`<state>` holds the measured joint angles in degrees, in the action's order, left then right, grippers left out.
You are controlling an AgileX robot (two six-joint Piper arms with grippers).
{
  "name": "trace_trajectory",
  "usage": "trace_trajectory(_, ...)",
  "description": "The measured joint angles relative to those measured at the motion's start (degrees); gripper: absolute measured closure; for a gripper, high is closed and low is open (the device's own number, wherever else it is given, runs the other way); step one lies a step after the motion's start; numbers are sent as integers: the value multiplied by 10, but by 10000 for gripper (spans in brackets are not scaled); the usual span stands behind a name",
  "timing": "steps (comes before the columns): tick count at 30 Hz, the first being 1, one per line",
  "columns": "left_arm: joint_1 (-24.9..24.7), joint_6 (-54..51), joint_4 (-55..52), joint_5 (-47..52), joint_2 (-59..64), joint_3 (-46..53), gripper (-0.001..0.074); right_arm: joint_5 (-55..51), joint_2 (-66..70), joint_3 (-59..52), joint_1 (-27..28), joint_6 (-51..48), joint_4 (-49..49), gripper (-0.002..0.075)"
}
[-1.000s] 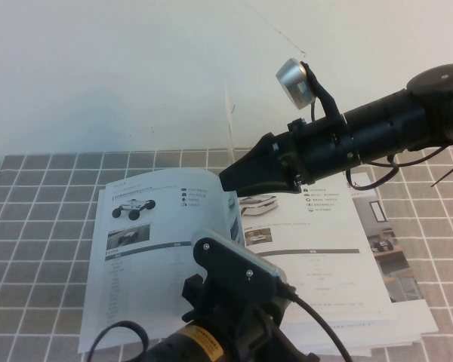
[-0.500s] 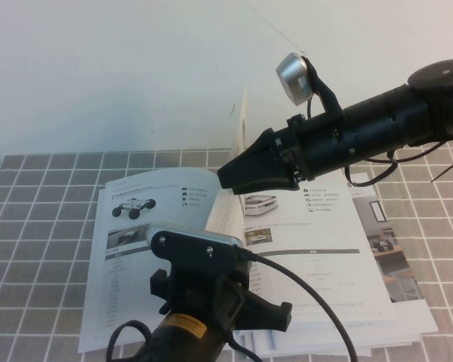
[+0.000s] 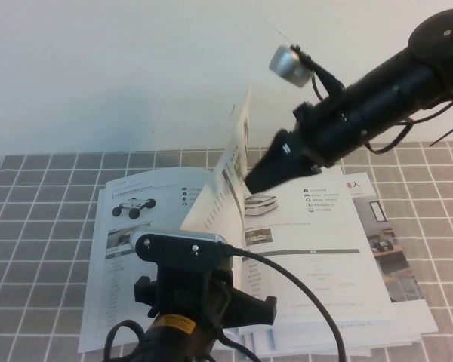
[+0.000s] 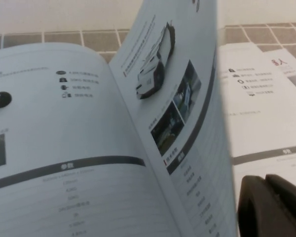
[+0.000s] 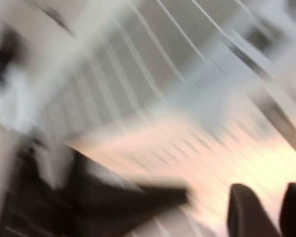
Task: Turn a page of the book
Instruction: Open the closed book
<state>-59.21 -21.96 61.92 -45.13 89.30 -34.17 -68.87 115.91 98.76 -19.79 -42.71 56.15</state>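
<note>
The book [image 3: 309,249] lies open on the grey tiled table. The page [image 3: 230,170] stands nearly upright at the spine and leans left. The left wrist view shows its face with the white boxy wheeled robot photo [image 4: 187,98]. My right gripper [image 3: 260,177] hangs above the right-hand page, just right of the standing page, with its tip close to it. Its fingers [image 5: 246,212] are apart with nothing between them. My left gripper [image 4: 274,207] is shut and empty, low over the book's near right part. In the high view it is hidden under its wrist camera [image 3: 181,247].
Brochures with room photos [image 3: 385,241] lie under the book's right side. The tiled table [image 3: 45,188] runs to a white wall at the back. My left arm [image 3: 189,317] fills the near middle and the right arm [image 3: 377,98] crosses from the upper right.
The page has swung from high on the right towards the left and now stands free at the spine. My right gripper is now closing near it. My left arm shifted left.
</note>
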Motion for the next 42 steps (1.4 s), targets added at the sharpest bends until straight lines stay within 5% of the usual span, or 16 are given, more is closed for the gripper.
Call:
trace_trajectory(5, 5, -9, 11, -4, 0, 0, 738, -6, 13, 0, 0, 78, -210, 683)
trace_trajectory(9, 30, -11, 41, 1, 0, 0, 738, -6, 43, 0, 0, 105, -282, 718)
trace_trajectory(24, 213, -11, 67, 272, 0, 0, 738, 1, 136, 1, 0, 113, -287, 727)
trace_trajectory(42, 385, -82, 24, 451, 49, -1, 738, 22, 139, 1, 0, 113, -287, 727)
